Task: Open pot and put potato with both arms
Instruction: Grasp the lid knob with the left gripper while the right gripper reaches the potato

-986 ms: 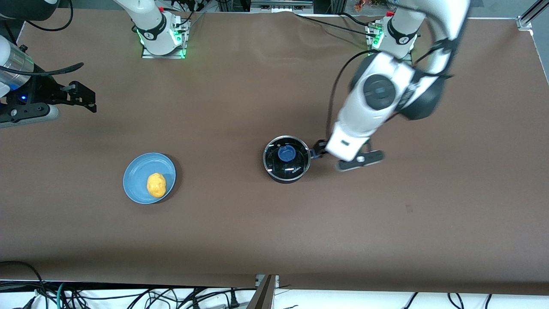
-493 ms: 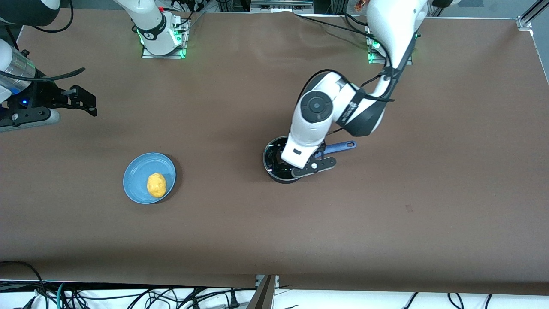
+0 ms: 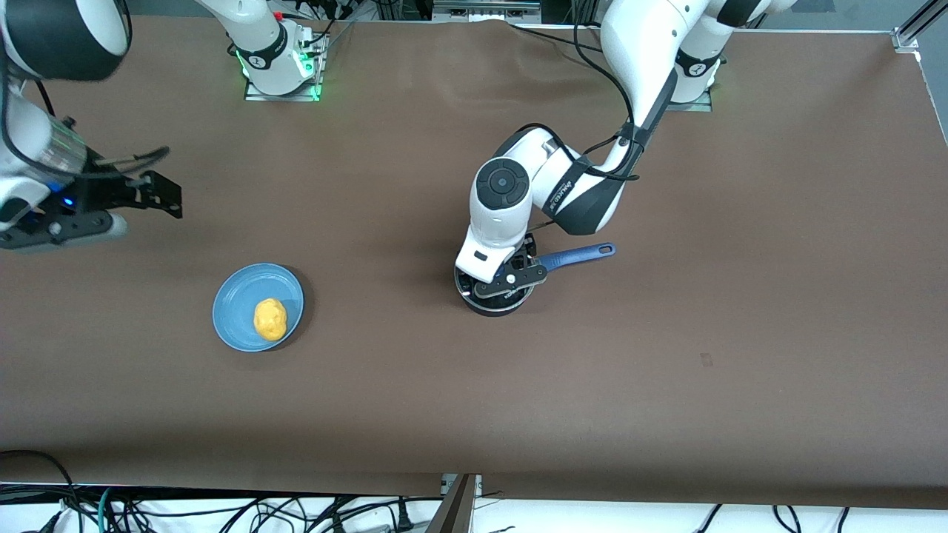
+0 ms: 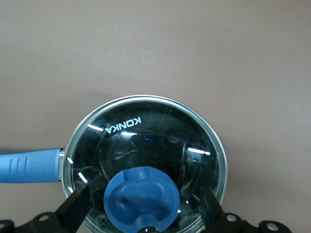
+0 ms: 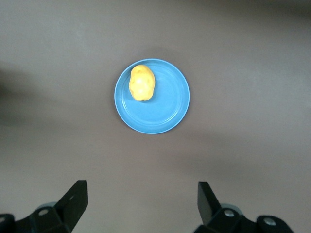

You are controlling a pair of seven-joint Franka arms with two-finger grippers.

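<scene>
One pot [image 3: 492,292], mid-table, lid [image 4: 146,145] on; glass reads "KONKA". Handle [image 3: 576,256] points to about 2 o'clock in the front view. Left gripper [image 4: 143,206] over it, fingers spread either side of the blue knob [image 4: 142,195], likely set to lift. One potato [image 3: 269,319] on blue plate [image 3: 244,296], toward the right arm's end. Right gripper [image 5: 141,204] spread, empty, above table near plate.
</scene>
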